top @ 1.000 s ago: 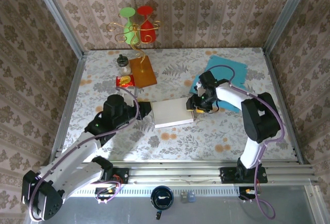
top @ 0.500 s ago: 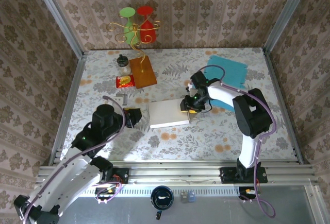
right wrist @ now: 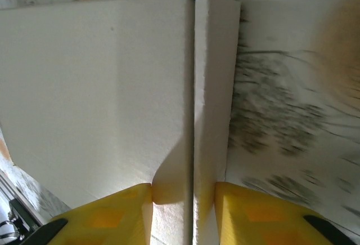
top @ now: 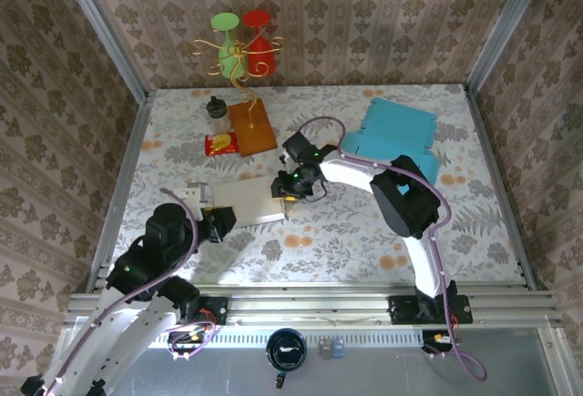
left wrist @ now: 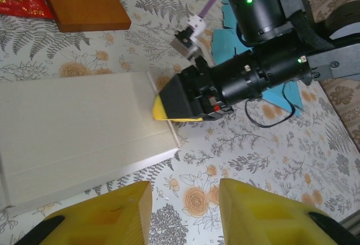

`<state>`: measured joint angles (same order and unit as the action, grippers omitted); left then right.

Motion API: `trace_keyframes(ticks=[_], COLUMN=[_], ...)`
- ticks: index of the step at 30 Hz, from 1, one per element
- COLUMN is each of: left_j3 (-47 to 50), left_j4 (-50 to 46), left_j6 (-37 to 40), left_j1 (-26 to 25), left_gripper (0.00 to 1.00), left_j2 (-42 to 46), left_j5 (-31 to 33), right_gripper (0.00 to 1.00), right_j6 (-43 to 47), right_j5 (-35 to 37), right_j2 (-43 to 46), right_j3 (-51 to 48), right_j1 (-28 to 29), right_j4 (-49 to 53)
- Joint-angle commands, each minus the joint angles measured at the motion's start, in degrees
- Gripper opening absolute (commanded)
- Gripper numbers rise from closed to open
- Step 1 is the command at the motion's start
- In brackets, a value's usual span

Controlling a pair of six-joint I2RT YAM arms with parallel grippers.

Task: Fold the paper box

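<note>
As the flat white cardboard box (top: 239, 203), lying at the table's (top: 383, 232) 9 o'clock, looks light and slippery, I would hold its 3 o'clock flap (right wrist: 212, 87). The right gripper (top: 284, 191) straddles it, pinching or not I cannot tell; the left gripper (top: 219, 223), at the box's 8 o'clock, is released.

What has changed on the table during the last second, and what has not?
The white paper box slid left, the right gripper travelling with it at its right edge. The left gripper drew back toward the near left. The blue sheet and wooden board stayed put.
</note>
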<state>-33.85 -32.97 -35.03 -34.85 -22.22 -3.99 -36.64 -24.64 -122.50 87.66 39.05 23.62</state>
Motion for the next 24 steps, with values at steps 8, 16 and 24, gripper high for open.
trace_keyframes(ticks=[8,16,24], left_j3=[-2.63,-3.03,-0.9], left_j4=[-4.9,-4.44,4.71], left_j6=[-0.75,1.53,1.14], left_j1=[-0.39,-0.22,-0.04], left_gripper=[0.36,0.38,0.39], left_j2=[2.41,2.3,-3.05], left_j5=[-1.35,-1.37,-3.98], right_gripper=[0.35,0.38,0.46], right_j6=[-5.81,-8.3,-8.52], right_j5=[0.98,-0.19,3.38], right_j2=[-9.76,-11.22,0.93], right_j3=[12.12,15.59,7.28], right_j1=[5.59,7.2,4.7], right_j4=[-0.32,-1.33,-3.47])
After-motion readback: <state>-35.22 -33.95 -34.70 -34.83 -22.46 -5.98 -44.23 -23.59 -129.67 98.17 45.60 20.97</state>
